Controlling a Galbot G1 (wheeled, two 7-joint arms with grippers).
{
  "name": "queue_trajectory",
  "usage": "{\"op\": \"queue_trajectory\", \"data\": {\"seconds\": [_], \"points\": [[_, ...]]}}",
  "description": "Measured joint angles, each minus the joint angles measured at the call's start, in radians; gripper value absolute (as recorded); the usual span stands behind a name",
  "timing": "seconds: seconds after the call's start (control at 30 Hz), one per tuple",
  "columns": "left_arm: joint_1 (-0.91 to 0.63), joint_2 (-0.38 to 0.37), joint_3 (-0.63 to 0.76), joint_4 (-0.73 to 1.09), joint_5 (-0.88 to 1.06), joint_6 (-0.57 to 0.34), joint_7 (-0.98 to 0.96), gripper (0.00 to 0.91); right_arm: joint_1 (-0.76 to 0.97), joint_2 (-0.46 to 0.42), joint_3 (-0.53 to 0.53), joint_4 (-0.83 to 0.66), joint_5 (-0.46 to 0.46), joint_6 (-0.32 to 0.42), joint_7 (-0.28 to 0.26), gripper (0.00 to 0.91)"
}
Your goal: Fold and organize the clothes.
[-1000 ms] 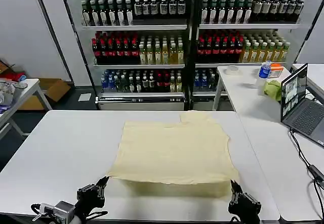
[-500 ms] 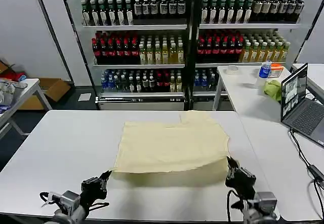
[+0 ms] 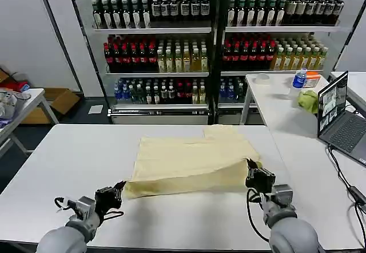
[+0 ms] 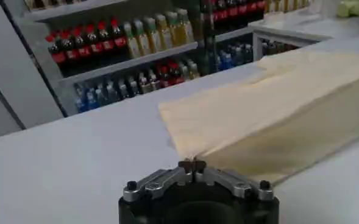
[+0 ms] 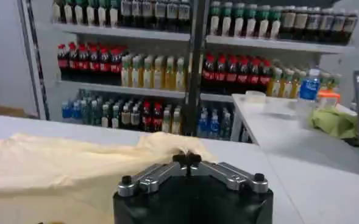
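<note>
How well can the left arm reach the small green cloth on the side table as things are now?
Probably not. The green cloth lies on the far right side table, beyond the right pincer. The left pincer is shut on the T-shirt corner at the near left.

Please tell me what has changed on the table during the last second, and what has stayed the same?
Both grippers carried the near hem of the T-shirt away from the robot. The right gripper went farther, so the lifted fold now slants, while the left gripper lags behind. Both stay shut on the T-shirt. The shirt's far part, the green cloth and the laptop have not moved.
</note>
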Motion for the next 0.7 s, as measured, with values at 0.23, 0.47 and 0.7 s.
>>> {"op": "queue_trajectory", "data": {"seconds": [0.23, 0.47, 0.7], "points": [[-0.073, -0.001, 0.042, 0.059, 0.013, -0.009, 0.001, 0.020, 0.040, 0.008, -0.029, -0.072, -0.021, -0.012, -0.014, 0.000], [-0.131, -0.002, 0.081, 0.102, 0.032, -0.020, 0.001, 0.010, 0.064, 0.024, -0.049, -0.126, -0.054, -0.017, -0.026, 0.000], [-0.181, -0.006, 0.123, 0.140, 0.055, -0.035, 0.004, 0.020, 0.075, 0.037, -0.063, -0.164, -0.085, -0.021, -0.033, 0.000]]}}
